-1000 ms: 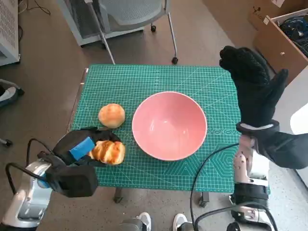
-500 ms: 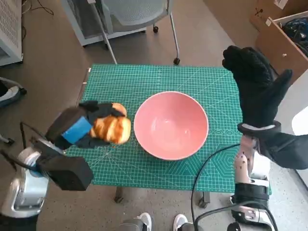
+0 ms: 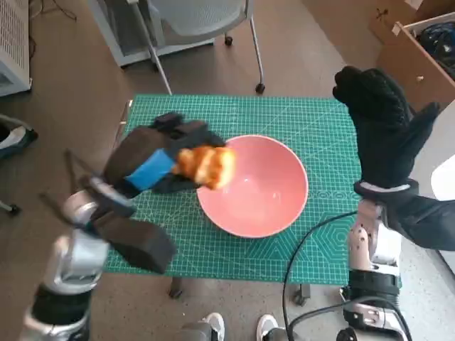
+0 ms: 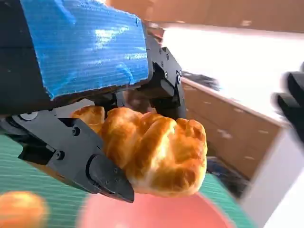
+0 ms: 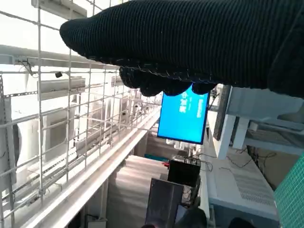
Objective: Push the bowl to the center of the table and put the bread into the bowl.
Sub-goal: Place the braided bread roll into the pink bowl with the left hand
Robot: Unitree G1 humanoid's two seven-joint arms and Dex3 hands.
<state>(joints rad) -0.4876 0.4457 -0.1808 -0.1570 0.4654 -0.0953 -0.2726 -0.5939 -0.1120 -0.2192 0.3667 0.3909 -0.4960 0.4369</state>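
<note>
A: Now, where's the bread (image 3: 207, 165)?
B: Gripped in left hand (image 3: 162, 165), over the bowl's (image 3: 256, 186) left rim. Bowl sits mid-mat (image 3: 313, 135).
A: Right hand (image 3: 382, 128)?
B: Fingers spread, empty, raised at the mat's right edge. Free mat right of the bowl.

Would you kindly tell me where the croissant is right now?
In the head view the croissant is held by the left hand, over the left rim of the pink bowl.
</note>
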